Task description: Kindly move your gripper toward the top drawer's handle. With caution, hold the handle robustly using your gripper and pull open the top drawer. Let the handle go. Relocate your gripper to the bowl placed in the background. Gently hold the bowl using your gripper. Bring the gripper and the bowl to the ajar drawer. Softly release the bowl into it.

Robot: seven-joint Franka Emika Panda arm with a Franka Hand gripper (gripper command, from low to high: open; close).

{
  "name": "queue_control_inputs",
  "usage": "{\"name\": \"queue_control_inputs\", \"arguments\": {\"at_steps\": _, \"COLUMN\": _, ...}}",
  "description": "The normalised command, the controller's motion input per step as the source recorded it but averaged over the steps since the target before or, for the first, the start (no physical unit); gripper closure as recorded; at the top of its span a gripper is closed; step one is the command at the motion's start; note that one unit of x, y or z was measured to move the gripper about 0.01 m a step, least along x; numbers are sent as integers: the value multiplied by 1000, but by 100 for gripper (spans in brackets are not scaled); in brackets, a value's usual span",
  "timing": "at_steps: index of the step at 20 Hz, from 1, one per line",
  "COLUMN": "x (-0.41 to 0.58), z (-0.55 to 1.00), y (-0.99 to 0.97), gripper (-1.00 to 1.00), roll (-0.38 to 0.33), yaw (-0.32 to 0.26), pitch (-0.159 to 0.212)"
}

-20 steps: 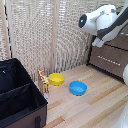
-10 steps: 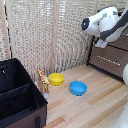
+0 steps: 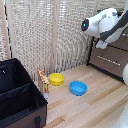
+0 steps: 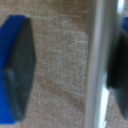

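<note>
Since half a second ago the arm has shifted a little toward the dresser, and the gripper (image 3: 103, 44) now hangs close before the top drawer (image 3: 120, 42) at the exterior view's right edge. Nothing else has changed place.

In the wrist view the handle (image 4: 97, 65) is a thin silver bar that runs straight across the brown woven-textured front. It lies between the two dark, blue-backed fingers (image 4: 17, 70), much nearer to one of them than to the other. The fingers are apart and they do not press the bar yet; if the near one already touches it, I cannot tell, because the picture is blurred.

The step in hand seems to be the grasp of the handle. To do it well, I would first center the bar between the fingers, then close firmly, and pull straight outward, so the bar does not slip.

The yellow bowl (image 3: 56, 78) waits on the wooden floor (image 3: 95, 107) near the woven screen (image 3: 45, 35), just beside the blue bowl (image 3: 78, 88). A black box (image 3: 20, 100) stands at the exterior view's left.
</note>
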Motion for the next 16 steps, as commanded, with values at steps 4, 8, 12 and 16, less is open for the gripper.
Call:
{"name": "queue_control_inputs", "arguments": {"at_steps": 4, "x": 250, "z": 69, "y": 251, "gripper": 100, "roll": 93, "yaw": 3, "pitch": 0}}
{"name": "queue_control_inputs", "arguments": {"at_steps": 8, "x": 269, "z": 0, "y": 841, "gripper": 100, "roll": 94, "yaw": 1, "pitch": 0}}
{"name": "queue_control_inputs", "arguments": {"at_steps": 12, "x": 323, "z": 0, "y": 834, "gripper": 100, "roll": 141, "yaw": 0, "pitch": 8}}
{"name": "queue_control_inputs", "arguments": {"at_steps": 16, "x": 227, "z": 0, "y": 847, "gripper": 100, "roll": 148, "yaw": 0, "pitch": 13}}
